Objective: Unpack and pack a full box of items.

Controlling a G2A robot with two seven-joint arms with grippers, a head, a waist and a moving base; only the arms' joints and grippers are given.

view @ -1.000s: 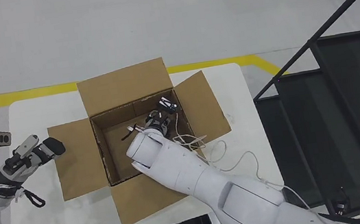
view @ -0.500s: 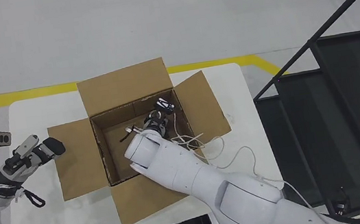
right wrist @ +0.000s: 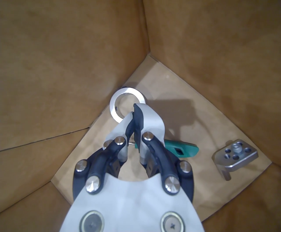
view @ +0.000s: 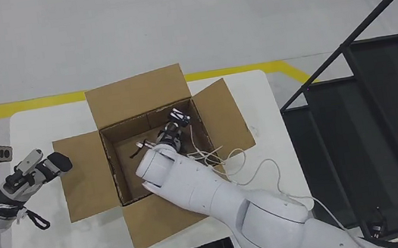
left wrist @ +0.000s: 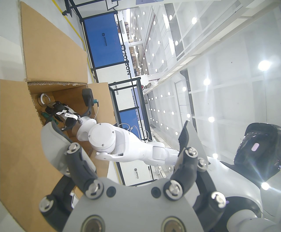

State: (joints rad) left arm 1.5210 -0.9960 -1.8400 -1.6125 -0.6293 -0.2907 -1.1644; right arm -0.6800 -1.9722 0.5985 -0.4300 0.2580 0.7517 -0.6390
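Right jaws are inside the brown cardboard box (view: 141, 94), pressed together just above the silver metal ring (right wrist: 117, 103) on the box floor, so a pick looks close. Left jaws hang spread just outside the box.

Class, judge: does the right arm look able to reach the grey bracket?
Probably yes: the right gripper hangs inside the box, and the bracket lies uncovered nearby; its shut jaws would need opening.
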